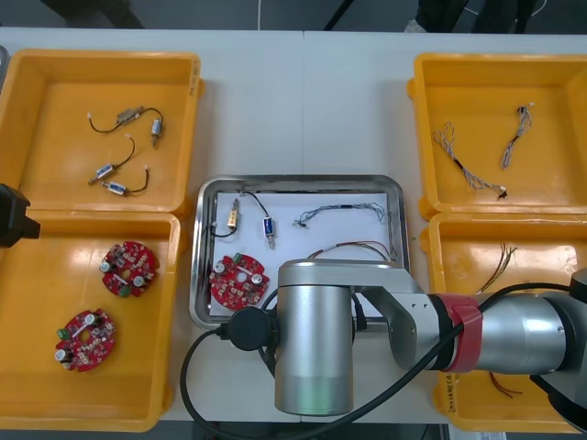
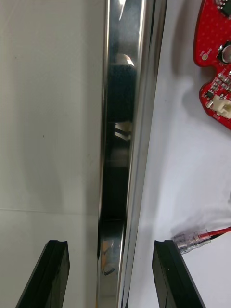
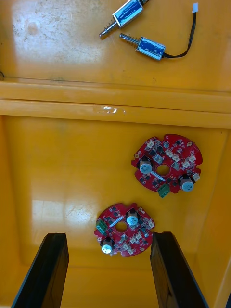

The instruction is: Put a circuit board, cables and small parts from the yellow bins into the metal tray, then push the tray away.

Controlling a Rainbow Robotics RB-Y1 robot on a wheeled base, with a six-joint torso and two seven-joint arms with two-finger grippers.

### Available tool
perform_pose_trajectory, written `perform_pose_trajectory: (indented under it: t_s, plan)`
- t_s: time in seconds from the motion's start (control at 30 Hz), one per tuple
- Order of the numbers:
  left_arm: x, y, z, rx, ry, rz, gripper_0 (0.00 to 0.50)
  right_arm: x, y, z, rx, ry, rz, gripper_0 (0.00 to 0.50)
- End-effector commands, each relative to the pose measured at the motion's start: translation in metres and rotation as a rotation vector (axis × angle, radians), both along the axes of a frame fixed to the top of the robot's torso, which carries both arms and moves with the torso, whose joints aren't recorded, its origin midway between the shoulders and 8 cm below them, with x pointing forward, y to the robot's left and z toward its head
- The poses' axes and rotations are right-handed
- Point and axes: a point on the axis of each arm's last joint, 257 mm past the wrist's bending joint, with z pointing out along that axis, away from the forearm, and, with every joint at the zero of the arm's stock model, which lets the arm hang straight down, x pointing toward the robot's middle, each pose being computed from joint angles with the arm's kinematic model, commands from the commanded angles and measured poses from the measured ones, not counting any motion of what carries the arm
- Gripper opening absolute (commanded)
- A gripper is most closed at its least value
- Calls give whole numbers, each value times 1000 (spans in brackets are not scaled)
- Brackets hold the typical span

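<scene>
The metal tray [image 1: 393, 197], white inside, sits mid-table and holds a red circuit board [image 1: 238, 280], two small metal parts [image 1: 234, 216], a blue and white cable [image 1: 339, 213] and a red and yellow cable [image 1: 353, 247]. My right arm [image 1: 367, 339] reaches across the tray's near edge. In the right wrist view, my right gripper [image 2: 110, 243] is open and straddles the tray's shiny rim [image 2: 125, 144], with the circuit board [image 2: 216, 62] and a cable end [image 2: 197, 237] on the inner side. My left gripper [image 3: 108, 236] hangs open over two circuit boards [image 3: 166, 163] in the near left bin.
Yellow bins flank the tray. The far left bin [image 1: 55, 110] has several small metal parts with black leads, and the near left bin [image 1: 37, 302] holds two boards. The far right bin [image 1: 550, 156] and near right bin [image 1: 459, 266] hold cables. The left arm's black end [image 1: 14, 215] is at the table's left edge.
</scene>
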Motion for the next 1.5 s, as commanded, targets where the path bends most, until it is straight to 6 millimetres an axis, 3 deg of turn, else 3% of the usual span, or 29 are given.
perform_pose_trajectory:
  t_s: [0.03, 0.47, 1.03, 1.07, 1.17, 1.2, 1.23, 1.5]
  plan:
    - [-6, 18, 12, 100, -10, -64, 500, -11, 15, -1, 19, 5, 41, 500]
    - [-6, 18, 12, 100, -10, -64, 500, -1, 14, -5, 14, -13, 24, 500]
    - [-6, 18, 12, 100, -10, -64, 500, -9, 19, 2, 28, -14, 33, 500]
    - [-6, 18, 12, 100, -10, -64, 500, -9, 18, 2, 27, -14, 33, 479]
    - [-6, 18, 12, 100, -10, -64, 500, -10, 18, 3, 28, -15, 29, 70]
    - [-6, 18, 12, 100, -10, -64, 500, -10, 18, 3, 26, -15, 29, 21]
    - [-6, 18, 12, 100, -10, -64, 500, -10, 18, 4, 28, -18, 28, 0]
    - [-6, 18, 12, 100, -10, -64, 500, -4, 22, 13, 37, -45, 45, 0]
